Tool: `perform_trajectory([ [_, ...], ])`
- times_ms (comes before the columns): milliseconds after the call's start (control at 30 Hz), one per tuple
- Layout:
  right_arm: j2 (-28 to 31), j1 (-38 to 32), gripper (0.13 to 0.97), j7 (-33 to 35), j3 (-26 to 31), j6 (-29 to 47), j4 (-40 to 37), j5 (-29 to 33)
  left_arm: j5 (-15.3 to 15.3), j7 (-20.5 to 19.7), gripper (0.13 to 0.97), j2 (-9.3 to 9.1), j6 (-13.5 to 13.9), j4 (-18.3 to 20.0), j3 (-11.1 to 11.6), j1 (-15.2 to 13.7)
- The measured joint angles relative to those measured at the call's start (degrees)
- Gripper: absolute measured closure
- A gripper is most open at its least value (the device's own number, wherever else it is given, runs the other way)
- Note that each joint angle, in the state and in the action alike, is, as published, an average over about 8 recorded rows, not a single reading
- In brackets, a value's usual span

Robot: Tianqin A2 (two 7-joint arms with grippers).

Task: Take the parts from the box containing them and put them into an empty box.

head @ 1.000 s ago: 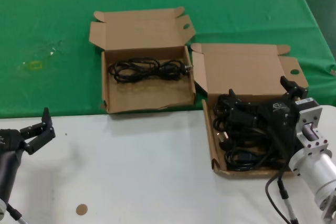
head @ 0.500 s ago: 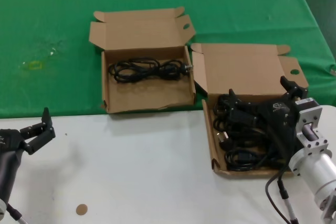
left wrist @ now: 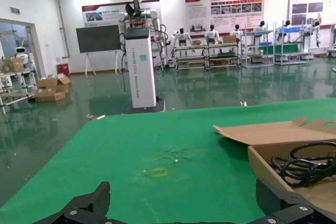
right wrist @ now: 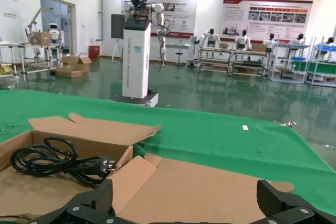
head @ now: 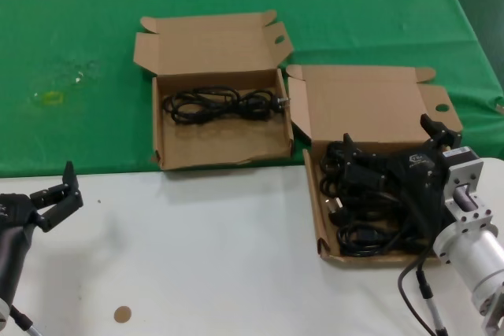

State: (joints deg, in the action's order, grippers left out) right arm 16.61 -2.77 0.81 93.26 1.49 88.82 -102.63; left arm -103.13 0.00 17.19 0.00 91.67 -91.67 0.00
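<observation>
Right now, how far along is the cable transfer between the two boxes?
Barely started. Done: one cable lies in the left box. In hand: the right gripper hangs open over the pile in the right box, gripping nothing. Left: that whole pile. The left gripper waits open by the table's near edge.

The wide brown cardboard box sits left of the squarish brown cardboard box, maybe touching it. Each holds black coiled cables.

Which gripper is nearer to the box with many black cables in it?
The right gripper: it hangs open over that box and its cables. The left gripper is far off, over the white table.
</observation>
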Motion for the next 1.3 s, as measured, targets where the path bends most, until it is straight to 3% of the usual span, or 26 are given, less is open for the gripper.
perform_trajectory([
  [1300, 0.0, 0.0, 0.129, 0.0, 0.0, 0.0, 0.0, 0.0, 0.0, 0.0, 0.132, 0.00, 0.0, 0.0, 0.0, 0.0],
])
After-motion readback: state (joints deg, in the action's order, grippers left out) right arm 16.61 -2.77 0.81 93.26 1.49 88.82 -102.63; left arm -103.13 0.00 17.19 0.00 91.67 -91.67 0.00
